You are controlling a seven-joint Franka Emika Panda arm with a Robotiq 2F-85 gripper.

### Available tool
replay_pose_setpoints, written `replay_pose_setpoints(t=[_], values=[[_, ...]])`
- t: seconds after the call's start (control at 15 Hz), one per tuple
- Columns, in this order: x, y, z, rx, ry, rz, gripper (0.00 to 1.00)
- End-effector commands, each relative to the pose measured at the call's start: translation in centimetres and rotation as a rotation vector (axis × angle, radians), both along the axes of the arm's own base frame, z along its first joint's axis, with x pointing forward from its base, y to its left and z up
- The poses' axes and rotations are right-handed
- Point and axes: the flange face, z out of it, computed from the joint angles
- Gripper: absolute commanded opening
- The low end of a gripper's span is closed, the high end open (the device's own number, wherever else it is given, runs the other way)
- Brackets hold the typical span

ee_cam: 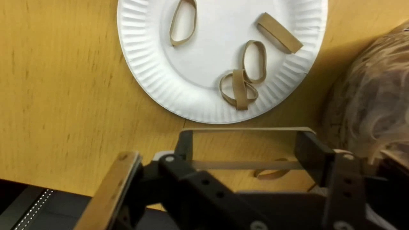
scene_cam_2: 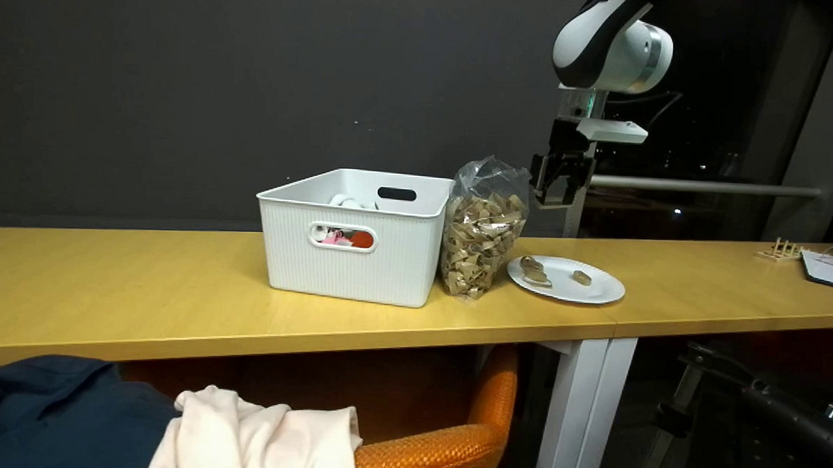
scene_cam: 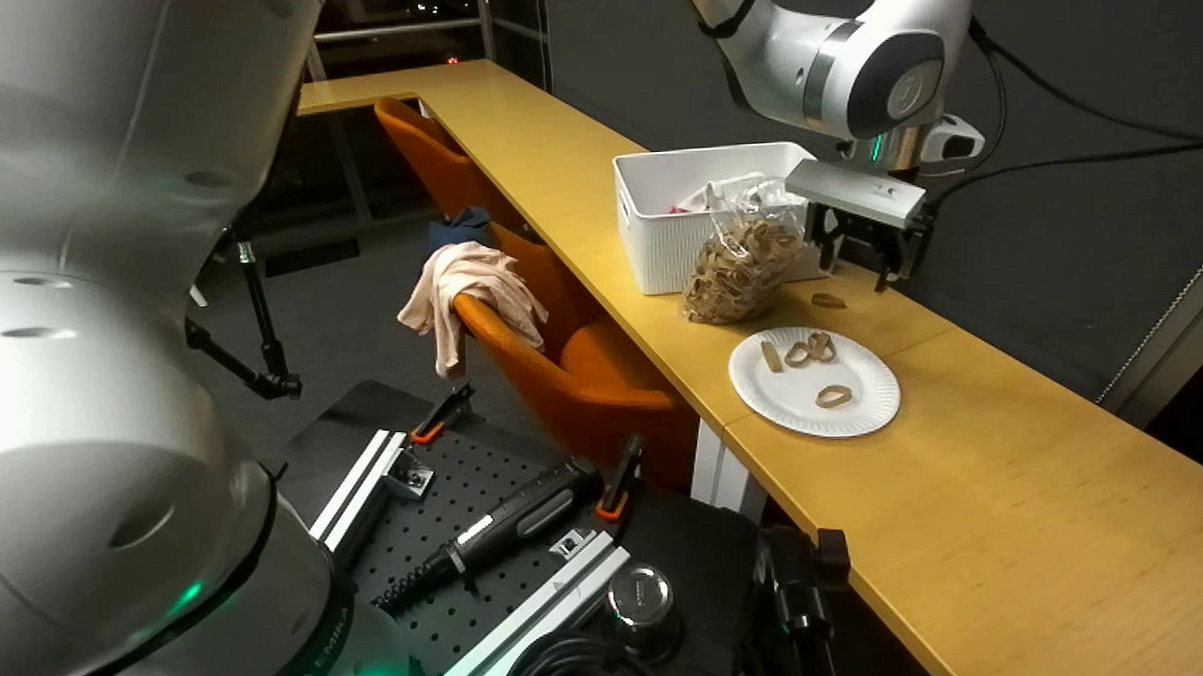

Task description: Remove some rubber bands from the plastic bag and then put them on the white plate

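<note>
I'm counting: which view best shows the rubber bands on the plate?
The wrist view: from above, the rubber bands on the plate look largest, with their outlines clearest. Both exterior views show them smaller, at a slant.

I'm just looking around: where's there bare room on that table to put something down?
In an exterior view, the table has two bare stretches: left of the bin, and between the plate and the peg rack. It's crowded where bin, bag and plate sit close together, with a loose band near the bag, below the gripper.
</note>
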Motion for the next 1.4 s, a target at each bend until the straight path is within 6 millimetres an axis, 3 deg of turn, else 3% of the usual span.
replay_pose_setpoints(t=[0.0,0.07,0.2,0.8,1.13,1.33], values=[[-0.3,0.8,2.0,0.048,0.019,0.001,0.97],[-0.2,1.3,1.6,0.059,0.036,0.008,0.71],[-0.1,2.0,0.9,0.077,0.057,0.020,0.70],[-0.5,1.6,-3.7,0.111,0.140,0.011,0.01],[-1.0,1.0,-5.7,0.121,0.162,-0.001,0.00],[-1.5,0.7,-5.0,0.116,0.153,-0.009,0.00]])
